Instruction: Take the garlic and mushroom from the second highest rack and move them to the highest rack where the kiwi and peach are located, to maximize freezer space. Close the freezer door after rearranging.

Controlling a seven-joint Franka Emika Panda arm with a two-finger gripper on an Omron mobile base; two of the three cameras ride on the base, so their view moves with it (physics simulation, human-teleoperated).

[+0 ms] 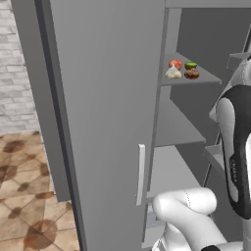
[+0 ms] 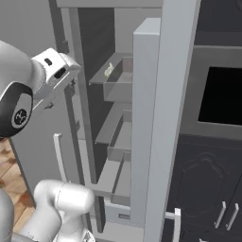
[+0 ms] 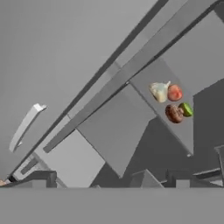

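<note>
The garlic (image 1: 172, 73) and the brown mushroom (image 1: 191, 74) lie on the highest rack (image 1: 208, 78), in front of the peach (image 1: 175, 64) and the kiwi (image 1: 190, 65). In the hand view the garlic (image 3: 159, 91), peach (image 3: 175, 92), mushroom (image 3: 173, 113) and kiwi (image 3: 186, 109) form a tight cluster. The second highest rack (image 1: 176, 127) is bare. My gripper (image 3: 113, 179) is open with nothing between its fingers, drawn back from the racks and outside the freezer. The freezer door (image 1: 108, 122) stands wide open.
The door's white handle (image 1: 141, 174) is at mid height. The open door panel (image 2: 156, 118) with bins stands on the right. A dark oven (image 2: 222, 94) and cabinets are beyond it. Lower racks (image 2: 113, 137) stay inside. Tiled floor (image 1: 24, 196) is on the left.
</note>
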